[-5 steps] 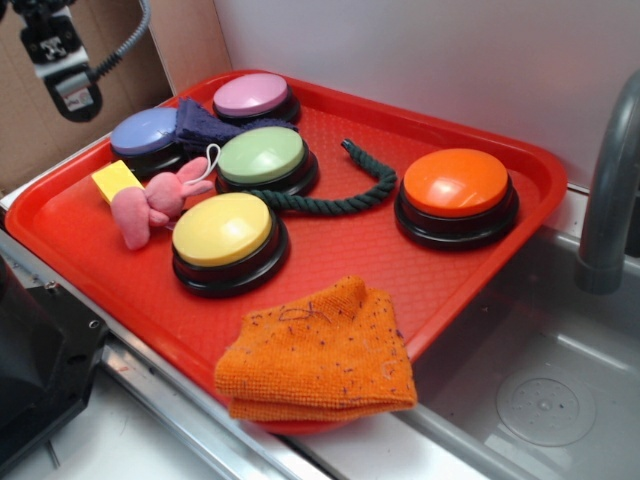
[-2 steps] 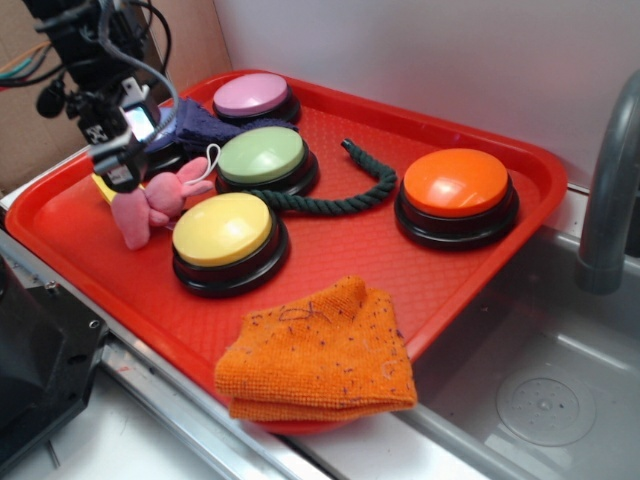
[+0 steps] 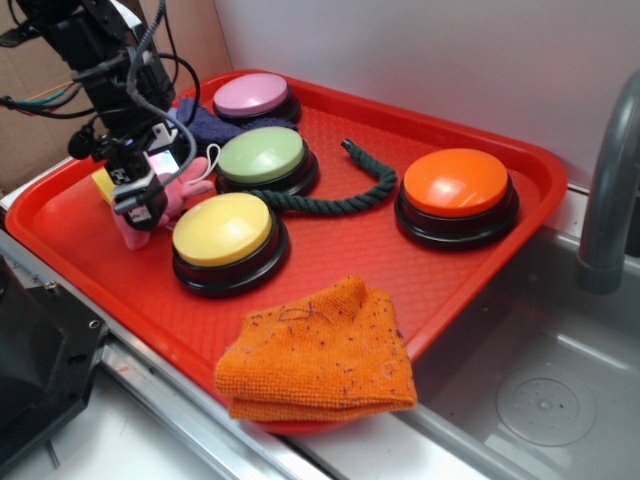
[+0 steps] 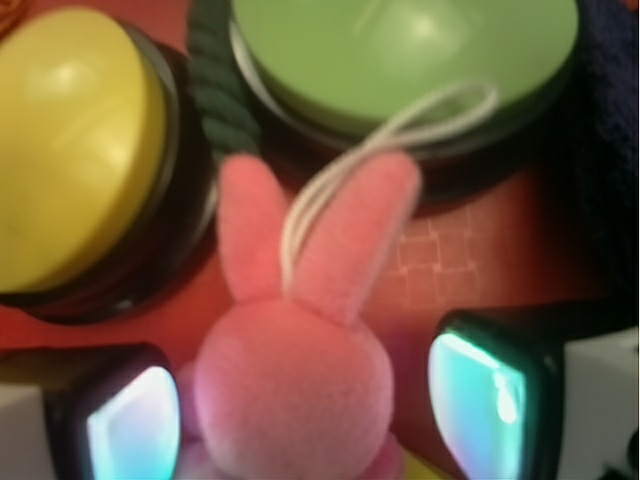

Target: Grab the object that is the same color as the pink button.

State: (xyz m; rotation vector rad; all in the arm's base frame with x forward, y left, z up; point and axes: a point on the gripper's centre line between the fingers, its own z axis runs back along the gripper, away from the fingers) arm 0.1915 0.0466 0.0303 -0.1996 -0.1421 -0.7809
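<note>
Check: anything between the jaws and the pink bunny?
Nothing visible. In the wrist view the gripper straddles the pink bunny's head, open, one jaw on each side. The string loop lies forward against the green button, outside the gap.

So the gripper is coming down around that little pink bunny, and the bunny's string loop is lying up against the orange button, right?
Nearly. The gripper does straddle the pink bunny, one finger on each side. But the string loop lies against the green button, not the orange button, which sits far across the tray. The wrist view shows it.

Black arm point(image 3: 95, 60) with looping black cables; glossy teal-lit fingers point(image 4: 480, 395).
</note>
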